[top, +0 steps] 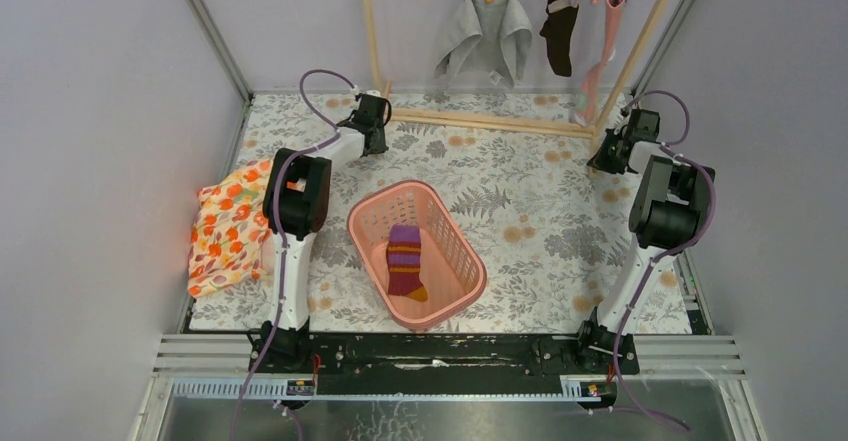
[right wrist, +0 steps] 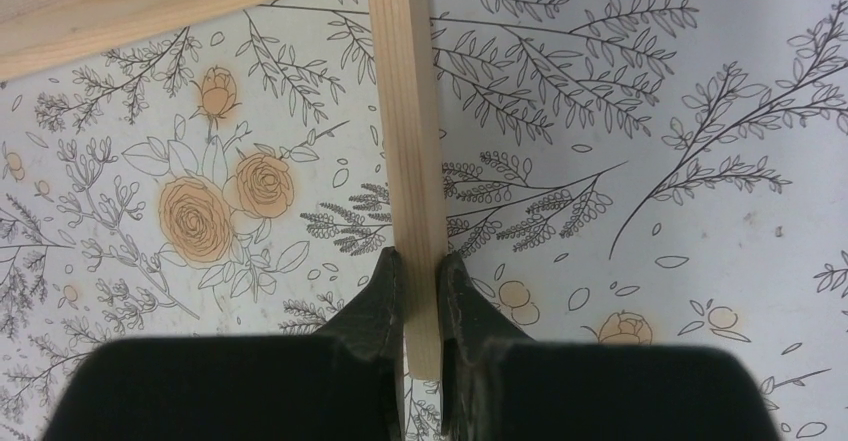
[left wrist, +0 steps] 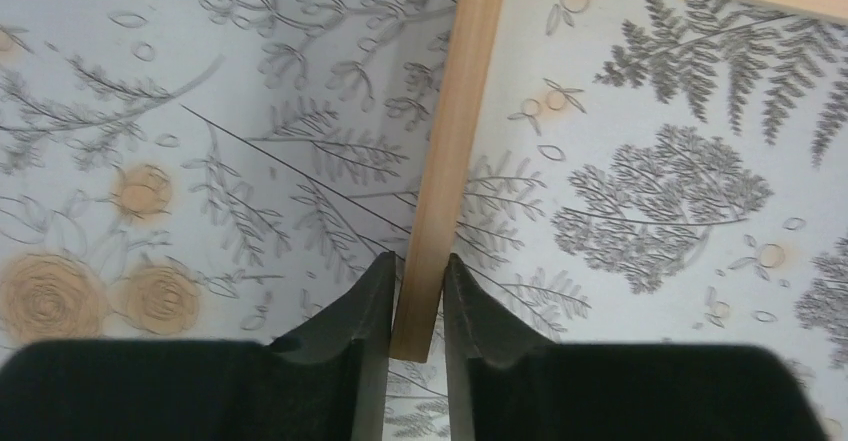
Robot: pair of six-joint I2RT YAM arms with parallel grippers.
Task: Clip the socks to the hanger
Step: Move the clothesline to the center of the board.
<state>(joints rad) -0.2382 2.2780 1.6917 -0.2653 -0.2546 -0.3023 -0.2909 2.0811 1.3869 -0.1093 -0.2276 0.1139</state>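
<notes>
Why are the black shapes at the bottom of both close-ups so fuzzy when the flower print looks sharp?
Left wrist view: the left gripper sits too near the lens, so its black body blurs; the wooden strip and floral cloth look slightly soft and grey. Right wrist view: same blur on the right gripper, print crisp. Top external view: even light, soft shadows.

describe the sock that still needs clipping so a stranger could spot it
Find the pink basket in the middle of the flowered table. The sock lies inside it. It is short and purple with red and orange stripes, unlike the dark brown sock and long pink sock hanging at the back.
</notes>
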